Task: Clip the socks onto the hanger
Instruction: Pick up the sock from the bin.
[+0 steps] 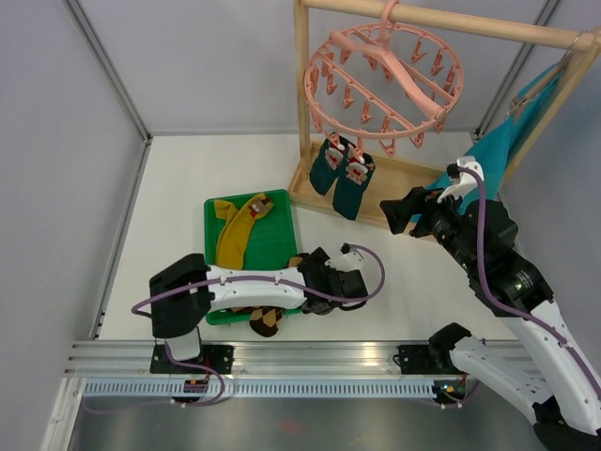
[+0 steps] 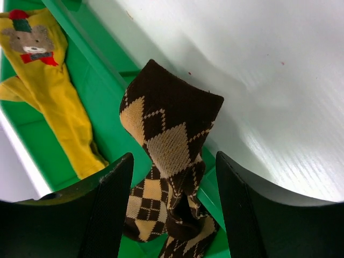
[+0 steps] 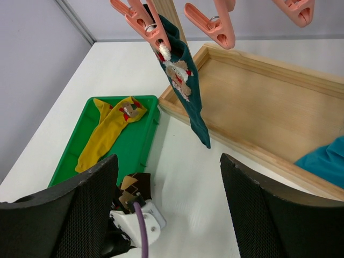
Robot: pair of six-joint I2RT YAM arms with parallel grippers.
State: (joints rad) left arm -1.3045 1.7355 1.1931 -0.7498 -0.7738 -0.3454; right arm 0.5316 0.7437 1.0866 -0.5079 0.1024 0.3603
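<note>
Two teal socks on the hanger, the rest at the tray, both grippers spread.
Table (image 1: 188, 178) carries a wooden rack (image 1: 302, 94) at the back, with turquoise cloth (image 1: 498, 146) on its right side. Pink hanger (image 1: 383, 80) hooks on the top bar, and teal socks (image 1: 343, 169) dangle from its clips over the rack base. Green tray (image 1: 277, 240) by the left arm holds yellow socks (image 1: 239, 230); argyle socks (image 2: 169, 145) drape over its rim. Left gripper (image 2: 173, 156) has its fingers apart either side of the argyle, not pinching. Right gripper (image 3: 167, 158) is wide apart, empty, near the rack and facing the teal socks.
</note>
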